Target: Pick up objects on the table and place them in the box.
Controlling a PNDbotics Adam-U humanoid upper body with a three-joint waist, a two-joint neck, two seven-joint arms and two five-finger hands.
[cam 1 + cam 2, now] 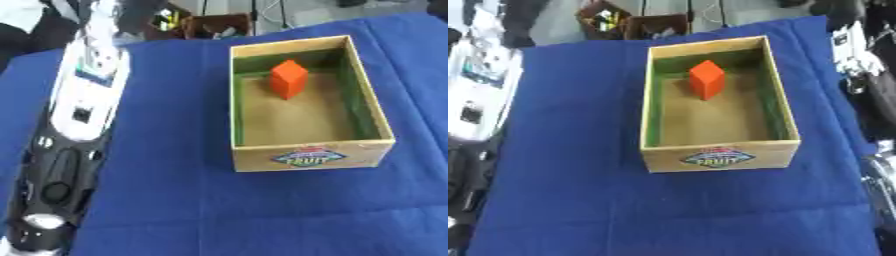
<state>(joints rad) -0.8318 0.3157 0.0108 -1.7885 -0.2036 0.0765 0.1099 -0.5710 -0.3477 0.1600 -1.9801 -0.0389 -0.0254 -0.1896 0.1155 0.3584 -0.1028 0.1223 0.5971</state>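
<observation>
An orange block [288, 79] stands upright inside the box [308, 159], toward its far end at upper centre of the frame, on the blue cloth [175, 200]. The left arm [74, 125] runs down the left edge, well apart from the block; its hand's fingers can't be made out. The right hand shows at the right edge.

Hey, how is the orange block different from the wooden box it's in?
The small orange block is solid and bright orange; the wooden box is pale tan, open-topped and hollow, with green inner walls. The block is far smaller, taking up only a spot near the box's far wall. The box's near side carries a printed label; the block looks plain. Both are straight-edged and box-shaped.
</observation>
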